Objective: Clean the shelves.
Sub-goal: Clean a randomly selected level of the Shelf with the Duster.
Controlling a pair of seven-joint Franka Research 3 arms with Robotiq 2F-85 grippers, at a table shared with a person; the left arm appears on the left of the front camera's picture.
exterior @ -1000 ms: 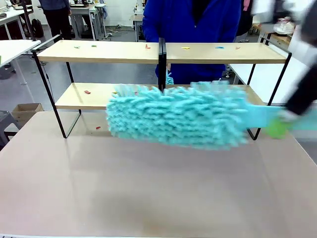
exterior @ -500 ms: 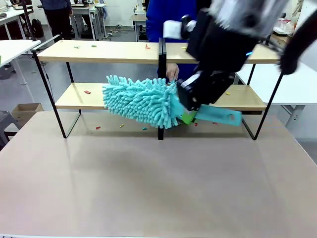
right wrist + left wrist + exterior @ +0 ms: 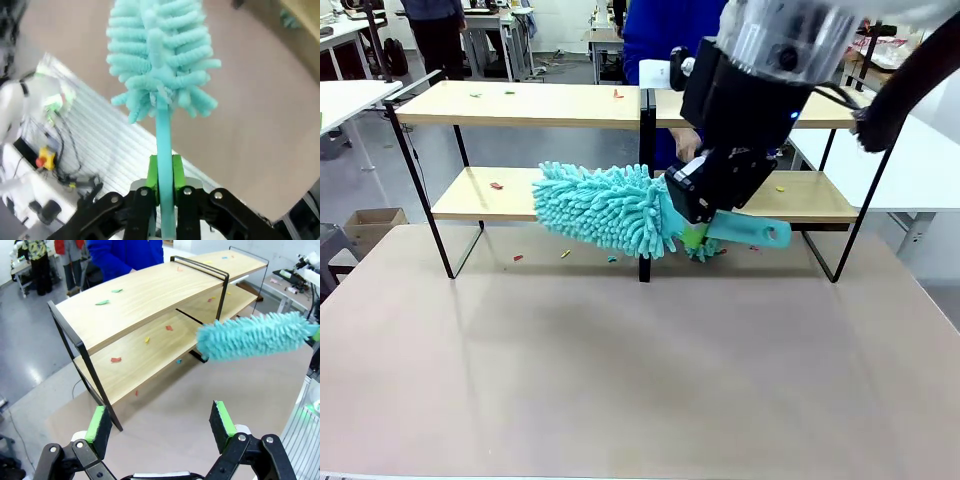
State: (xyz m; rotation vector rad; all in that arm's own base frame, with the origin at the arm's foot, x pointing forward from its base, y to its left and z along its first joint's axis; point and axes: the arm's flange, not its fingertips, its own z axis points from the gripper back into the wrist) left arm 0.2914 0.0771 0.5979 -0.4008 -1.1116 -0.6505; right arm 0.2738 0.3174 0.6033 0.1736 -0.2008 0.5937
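My right end effector (image 3: 692,236) is pressed together on a turquoise duster (image 3: 605,210), pinching its thin stem just behind the fluffy head. In the right wrist view the stem runs straight up between the 2 green-padded fingers (image 3: 152,172), with the head fanned out beyond them.

The shelves (image 3: 520,104) stand on the far half of the surface (image 3: 620,380): 2 long light-wood boards on a thin black frame, with a black post (image 3: 646,130) in the middle. The duster's head sits slightly tilted at the height of the lower board, along its front edge and just left of the post. The flat end of the handle sticks out on the post's right. I cannot tell whether the fibres actually touch the board.

Small coloured scraps (image 3: 496,185) are scattered over both boards, and a few more lie on the surface under the lower board.

My left end effector (image 3: 160,420) is spread wide and holds nothing. It hovers above the surface, looking at the shelves from off one end.

A person in a blue top (image 3: 665,30) stands behind the shelves
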